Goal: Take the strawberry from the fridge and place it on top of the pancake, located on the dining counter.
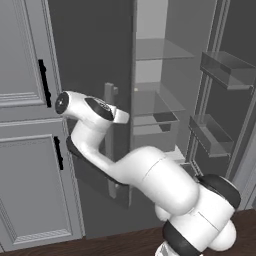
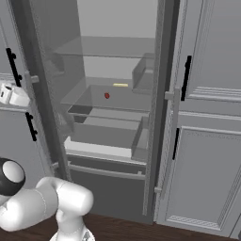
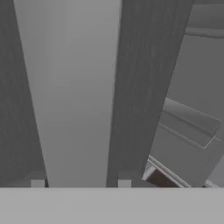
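fridge (image 2: 94, 70) open, strawberry (image 2: 107, 95) on glass shelf (image 2: 127, 100)

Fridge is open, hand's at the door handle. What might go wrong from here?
1. The pincer straddles the door handle; backing off at an angle could snag it and swing the door.
2. The strawberry is tiny and round on a glass shelf; a slightly off grasp may roll it away.
3. The yellow stick lies close by, farther back, and could get knocked.

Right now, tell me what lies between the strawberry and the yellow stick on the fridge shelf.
Bare glass shelf: nothing between the strawberry and the yellow stick, seen in the right base view.
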Robot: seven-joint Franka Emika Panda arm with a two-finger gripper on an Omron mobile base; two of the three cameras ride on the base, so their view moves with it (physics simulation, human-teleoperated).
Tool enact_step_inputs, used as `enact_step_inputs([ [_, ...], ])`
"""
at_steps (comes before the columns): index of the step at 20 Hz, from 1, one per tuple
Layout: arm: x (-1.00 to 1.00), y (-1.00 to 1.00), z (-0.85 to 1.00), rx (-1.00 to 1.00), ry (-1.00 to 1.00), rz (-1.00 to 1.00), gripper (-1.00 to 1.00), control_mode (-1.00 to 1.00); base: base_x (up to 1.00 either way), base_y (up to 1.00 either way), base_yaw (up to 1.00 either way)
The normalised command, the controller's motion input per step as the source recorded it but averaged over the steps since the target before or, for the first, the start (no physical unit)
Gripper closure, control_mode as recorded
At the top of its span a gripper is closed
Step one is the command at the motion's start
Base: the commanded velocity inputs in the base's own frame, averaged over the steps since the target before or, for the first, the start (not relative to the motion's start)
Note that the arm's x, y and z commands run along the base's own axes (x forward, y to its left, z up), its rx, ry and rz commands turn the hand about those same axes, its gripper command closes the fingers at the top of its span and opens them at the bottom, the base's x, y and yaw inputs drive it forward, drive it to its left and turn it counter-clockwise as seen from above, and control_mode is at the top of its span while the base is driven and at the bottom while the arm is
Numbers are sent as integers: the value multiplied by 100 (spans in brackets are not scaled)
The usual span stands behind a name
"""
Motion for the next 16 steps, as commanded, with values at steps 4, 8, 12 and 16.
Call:
enact_step_inputs([
  [4,-52,18,-34,1,-10,2,-100,-100,0,0,0],
  [8,-36,-1,-78,14,-25,11,-100,-100,0,0,0],
  [12,-17,0,-20,4,-27,15,-100,-100,0,0,0],
  [16,22,14,1,0,11,3,-100,-100,0,0,0],
])
